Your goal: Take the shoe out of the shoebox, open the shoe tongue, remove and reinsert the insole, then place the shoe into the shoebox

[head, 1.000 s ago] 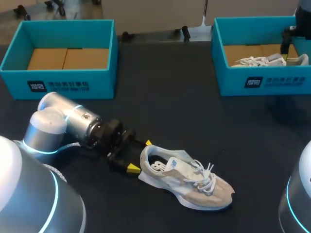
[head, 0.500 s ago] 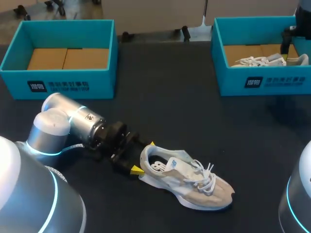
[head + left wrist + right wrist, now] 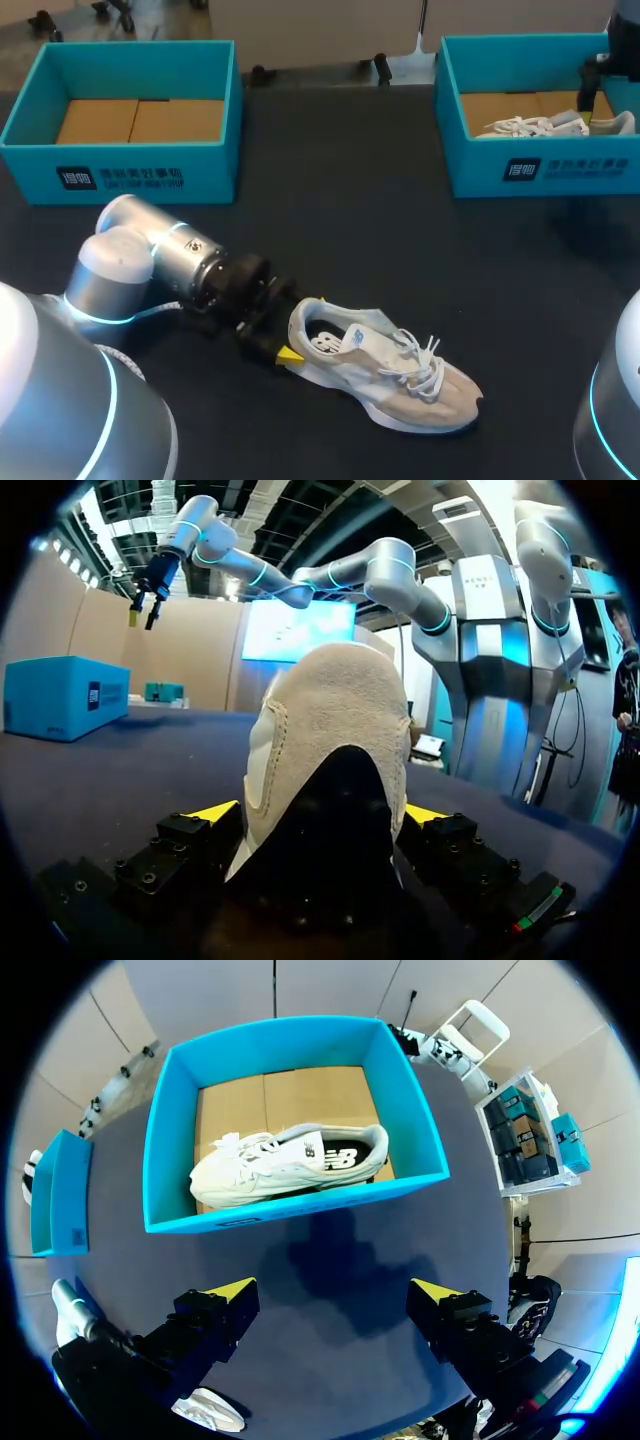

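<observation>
Left arm (image 3: 140, 262): silver-grey rounded joints, a thin glowing cyan ring, a black wrist section.
Right arm (image 3: 612, 410): same silver shell and cyan ring — only its edges show in the head view.
Jaws: black blocks with small screws, yellow wedge tips — one carries a green-red strip, perhaps a label.

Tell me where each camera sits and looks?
Head view: above and behind, looking down on the table; left arm and left tool show.
Left wrist view: on the left wrist, facing the beige shoe, heel between its tool tips.
Right wrist view: on the right wrist, looking down into the right shoebox; right tool shows.
Shared: head and left wrist both see that shoe.
</observation>
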You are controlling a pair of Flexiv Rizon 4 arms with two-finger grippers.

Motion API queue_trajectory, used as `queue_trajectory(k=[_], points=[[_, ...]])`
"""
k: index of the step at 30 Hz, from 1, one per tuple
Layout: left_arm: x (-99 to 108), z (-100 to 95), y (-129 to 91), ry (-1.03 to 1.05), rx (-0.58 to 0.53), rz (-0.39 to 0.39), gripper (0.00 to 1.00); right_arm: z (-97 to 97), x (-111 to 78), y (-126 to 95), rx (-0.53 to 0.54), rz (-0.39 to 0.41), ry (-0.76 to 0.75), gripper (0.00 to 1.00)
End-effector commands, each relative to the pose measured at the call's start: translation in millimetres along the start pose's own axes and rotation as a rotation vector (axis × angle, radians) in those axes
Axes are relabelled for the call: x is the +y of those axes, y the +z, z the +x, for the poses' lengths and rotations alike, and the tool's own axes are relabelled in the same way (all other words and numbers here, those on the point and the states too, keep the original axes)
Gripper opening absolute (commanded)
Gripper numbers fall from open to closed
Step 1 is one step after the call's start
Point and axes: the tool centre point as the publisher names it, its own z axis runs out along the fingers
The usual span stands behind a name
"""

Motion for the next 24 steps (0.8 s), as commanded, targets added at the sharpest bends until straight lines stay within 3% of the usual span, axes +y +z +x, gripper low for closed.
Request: queue_trajectory(k=[1, 24], points=[[2.5, -2.6, 5.6, 0.004, 0.006, -0.001, 1.0, -0.3, -1.1, 0.1, 0.0, -0.002, 0.0, 1.0], [1.9, -3.6, 12.1, 0.014, -0.001, 0.002, 1.0, -0.3, -1.1, 0.1, 0.0, -0.002, 0.0, 1.0]])
